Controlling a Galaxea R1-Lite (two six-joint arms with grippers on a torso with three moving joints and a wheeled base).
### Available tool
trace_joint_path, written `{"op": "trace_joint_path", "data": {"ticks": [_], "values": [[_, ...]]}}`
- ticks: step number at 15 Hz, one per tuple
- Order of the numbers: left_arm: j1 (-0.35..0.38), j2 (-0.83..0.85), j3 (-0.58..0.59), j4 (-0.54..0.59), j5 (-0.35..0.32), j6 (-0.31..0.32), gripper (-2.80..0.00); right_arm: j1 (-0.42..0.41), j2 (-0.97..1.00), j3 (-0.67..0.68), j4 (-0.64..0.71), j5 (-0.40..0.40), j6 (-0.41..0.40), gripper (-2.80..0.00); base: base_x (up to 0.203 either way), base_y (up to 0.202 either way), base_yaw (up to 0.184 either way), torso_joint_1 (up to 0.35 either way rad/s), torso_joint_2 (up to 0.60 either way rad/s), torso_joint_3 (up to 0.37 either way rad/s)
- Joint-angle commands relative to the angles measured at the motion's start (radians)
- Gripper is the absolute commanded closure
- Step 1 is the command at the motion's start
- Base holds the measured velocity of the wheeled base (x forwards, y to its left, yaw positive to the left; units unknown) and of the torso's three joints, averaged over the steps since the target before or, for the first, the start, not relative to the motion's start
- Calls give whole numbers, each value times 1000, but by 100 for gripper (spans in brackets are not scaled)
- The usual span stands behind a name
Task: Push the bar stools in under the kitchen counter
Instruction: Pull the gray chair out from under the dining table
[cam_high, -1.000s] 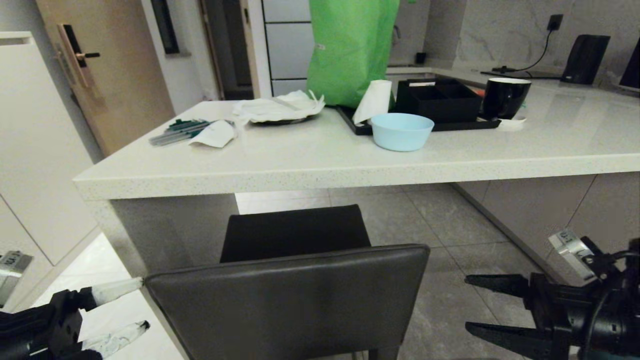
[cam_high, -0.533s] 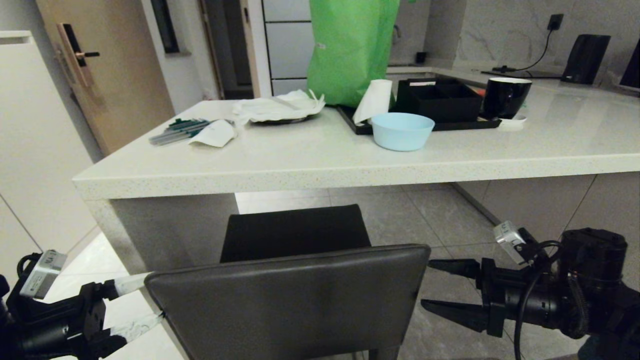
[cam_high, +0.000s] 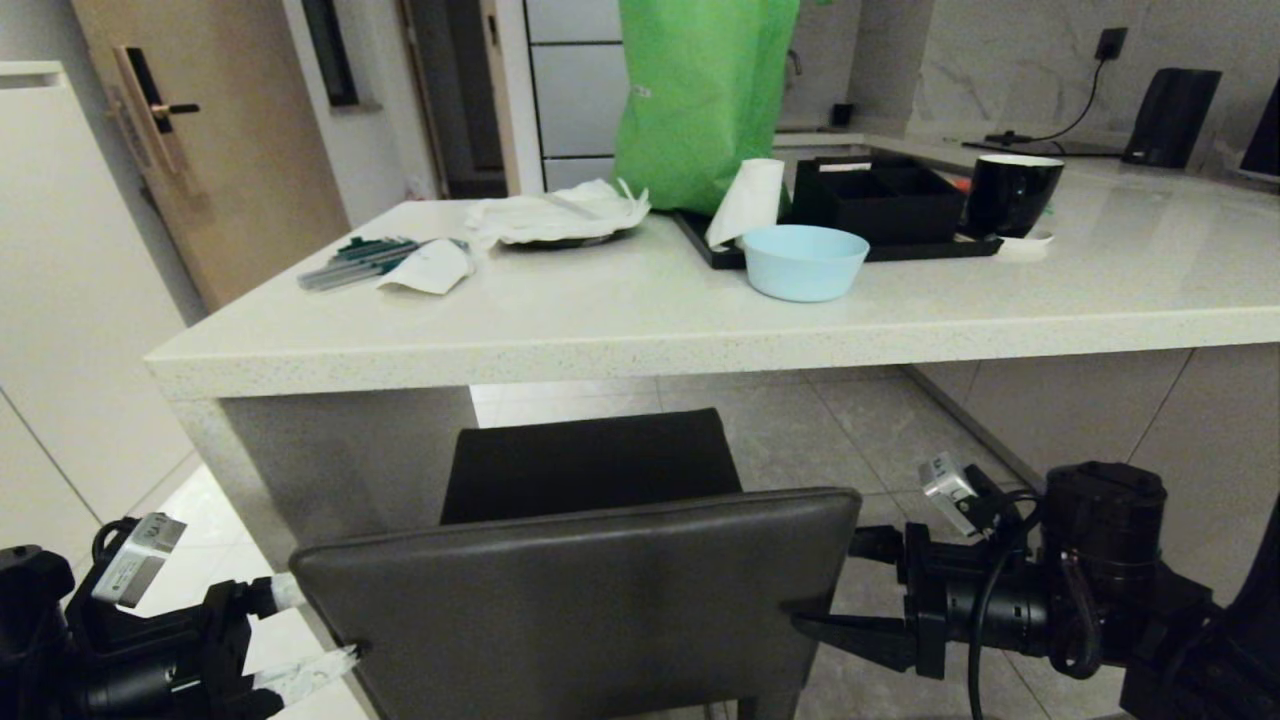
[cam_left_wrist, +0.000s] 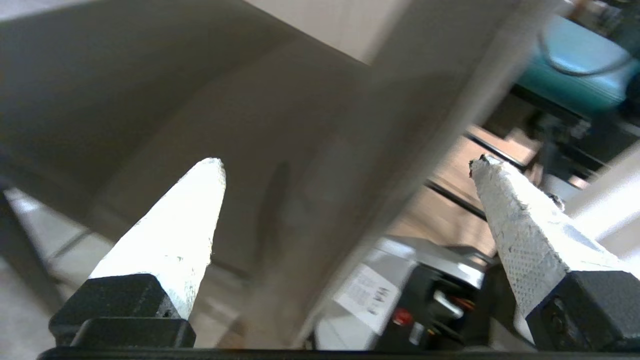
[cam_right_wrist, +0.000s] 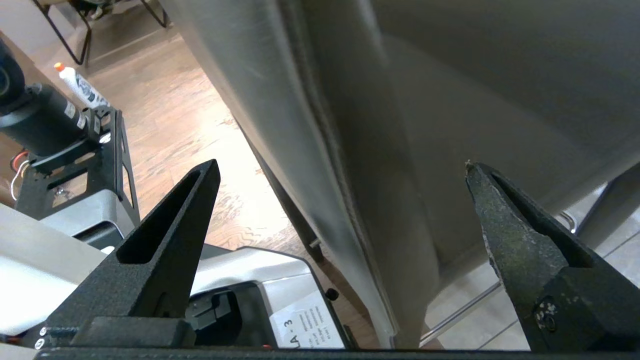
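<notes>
Dark grey stool (cam_high: 580, 590) before the kitchen counter (cam_high: 640, 345), seat partly beneath the worktop's front edge. Left gripper (cam_high: 318, 628) and right gripper (cam_high: 835, 588), jaws spread, straddling backrest's side edges.

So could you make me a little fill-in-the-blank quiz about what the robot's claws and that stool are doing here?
1. Both claws are ____, straddling the backrest's side edges.
2. The dark grey bar stool faces the kitchen ____.
3. The left claw has white fingers; the right claw has ____ ones.
4. On the kitchen counter sits a light blue ____.

Missing words: open; counter; black; bowl
</notes>
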Motion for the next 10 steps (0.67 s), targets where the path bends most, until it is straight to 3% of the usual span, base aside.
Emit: {"op": "trace_joint_path", "data": {"ticks": [1, 10], "values": [[-11, -18, 14, -9, -10, 3, -280, 10, 1, -2, -7, -2, -1, -280, 0, 0, 0, 0, 0, 0], [-62, -72, 23, -9, -16, -1, -280, 55, -1, -6, -19, -48, 20, -280, 0, 0, 0, 0, 0, 0]]}}
